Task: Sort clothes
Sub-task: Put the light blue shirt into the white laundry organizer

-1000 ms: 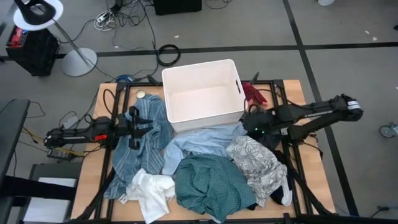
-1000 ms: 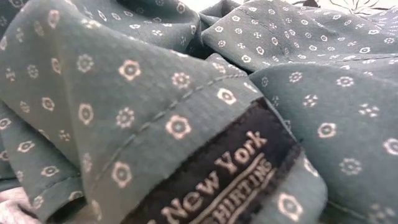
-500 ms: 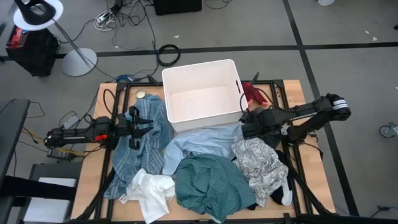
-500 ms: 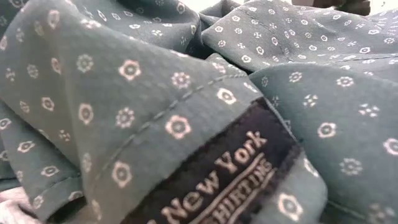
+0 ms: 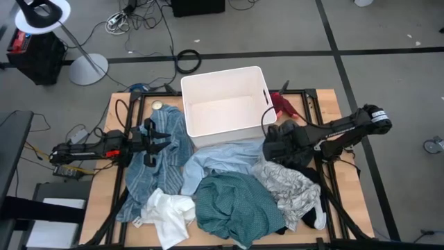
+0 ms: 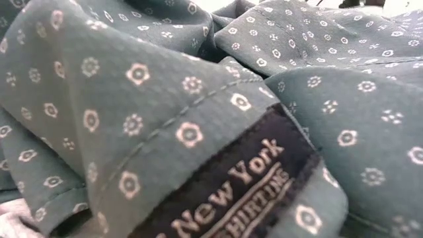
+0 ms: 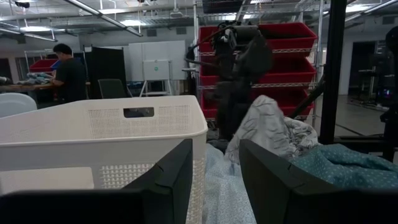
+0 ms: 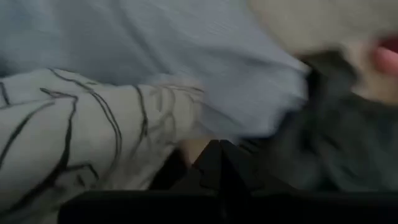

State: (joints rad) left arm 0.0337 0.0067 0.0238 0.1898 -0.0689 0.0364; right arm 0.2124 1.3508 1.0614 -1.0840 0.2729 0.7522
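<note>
A: What are the 2 grippers doing?
B: The right gripper [image 5: 269,144] is moving clenched beside the leaf-print garment [image 5: 288,182]; the left gripper [image 5: 154,139] is resting released over the denim-blue garment [image 5: 156,165].

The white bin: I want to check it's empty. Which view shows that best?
The high view: it looks straight down into the white bin and shows its bare floor. The left wrist view shows only its perforated side wall. The low and right wrist views show only fabric.
</note>
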